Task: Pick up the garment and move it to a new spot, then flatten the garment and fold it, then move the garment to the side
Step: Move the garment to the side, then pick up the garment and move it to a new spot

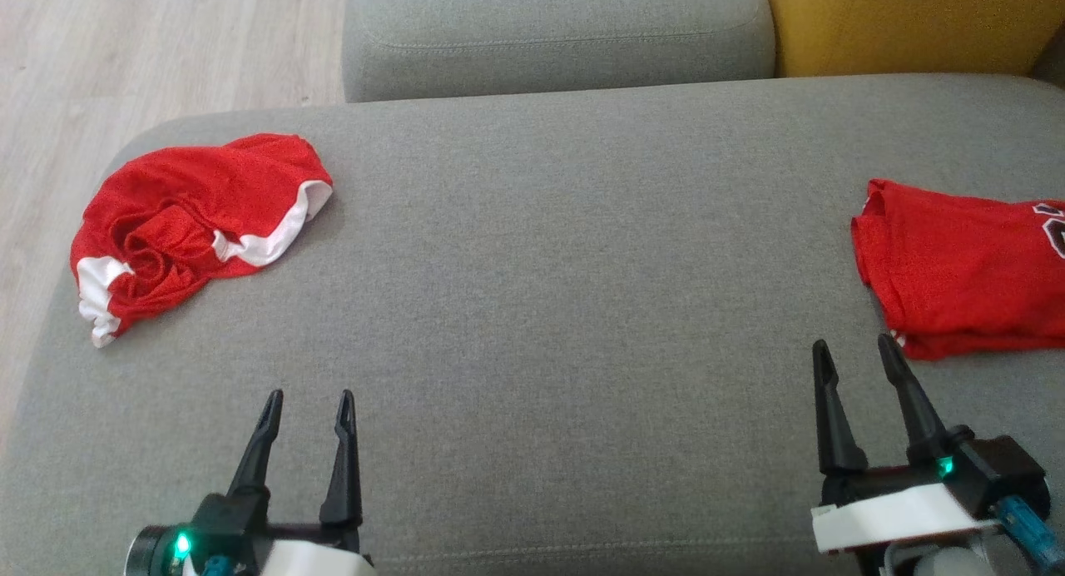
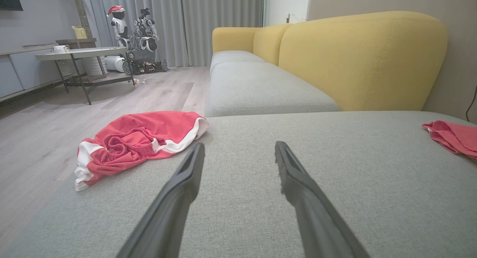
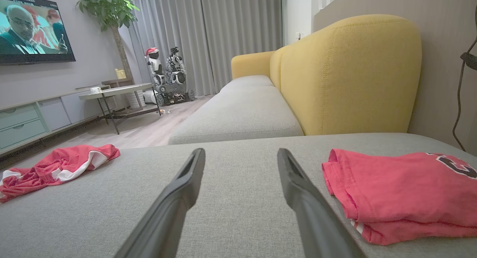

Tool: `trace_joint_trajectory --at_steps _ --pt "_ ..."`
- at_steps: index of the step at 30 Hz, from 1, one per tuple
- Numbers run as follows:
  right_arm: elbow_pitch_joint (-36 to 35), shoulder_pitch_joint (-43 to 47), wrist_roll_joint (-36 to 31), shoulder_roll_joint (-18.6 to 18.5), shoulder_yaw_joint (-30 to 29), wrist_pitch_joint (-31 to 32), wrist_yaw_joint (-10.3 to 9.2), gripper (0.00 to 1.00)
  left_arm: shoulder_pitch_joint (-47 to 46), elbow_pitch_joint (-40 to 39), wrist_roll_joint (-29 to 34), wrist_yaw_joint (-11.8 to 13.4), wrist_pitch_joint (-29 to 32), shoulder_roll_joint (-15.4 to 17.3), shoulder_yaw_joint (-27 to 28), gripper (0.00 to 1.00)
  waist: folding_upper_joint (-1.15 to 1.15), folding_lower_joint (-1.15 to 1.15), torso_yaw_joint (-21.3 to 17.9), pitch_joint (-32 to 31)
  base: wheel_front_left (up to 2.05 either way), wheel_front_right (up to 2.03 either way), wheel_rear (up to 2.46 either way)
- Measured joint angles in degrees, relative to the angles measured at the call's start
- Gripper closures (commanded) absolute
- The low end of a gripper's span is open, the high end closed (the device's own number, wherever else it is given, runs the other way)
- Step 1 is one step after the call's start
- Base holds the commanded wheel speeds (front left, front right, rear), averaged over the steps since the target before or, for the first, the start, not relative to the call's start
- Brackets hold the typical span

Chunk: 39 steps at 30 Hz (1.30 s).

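Observation:
A crumpled red garment (image 1: 200,218) with white trim lies at the far left of the grey sofa seat (image 1: 566,268), close to its left edge; it also appears as the crumpled garment (image 2: 138,142) ahead-left of my left fingers and as the crumpled garment (image 3: 56,166) far left. My left gripper (image 1: 309,397) hovers open and empty, near the front, to the right of that garment. My right gripper (image 1: 853,341) is open and empty, just left of a folded red garment (image 1: 965,268) with a printed number. Both wrist views show the left gripper (image 2: 239,144) and right gripper (image 3: 240,150) with spread fingers over bare fabric.
A second grey seat cushion (image 1: 557,35) and a yellow backrest (image 1: 907,18) lie beyond. Wooden floor (image 1: 125,52) drops off left of the seat. The folded red garment (image 3: 398,191) sits at the right. A table (image 2: 82,54) and a parked robot (image 2: 143,45) stand far off.

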Motion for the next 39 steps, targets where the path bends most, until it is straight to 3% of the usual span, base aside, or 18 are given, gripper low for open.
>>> trace_joint_trajectory --at_steps 14,24,39 --pt "-0.12 0.02 1.14 0.01 0.88 0.00 0.00 0.00 -0.07 -0.65 -0.96 1.60 0.01 -0.01 0.19 0.00 0.00 0.00 3.12 0.10 0.00 0.00 0.00" --pt "0.01 0.15 2.96 0.02 3.87 0.00 0.00 0.00 0.09 -2.61 -0.48 3.04 0.03 0.00 1.26 0.00 0.00 0.00 11.22 -0.59 0.00 0.00 0.00" --pt "0.82 1.22 3.38 0.04 4.79 0.00 0.00 0.00 1.21 -3.83 0.60 2.75 0.03 0.01 2.13 0.00 0.00 0.00 22.89 -2.20 0.00 0.00 0.00"
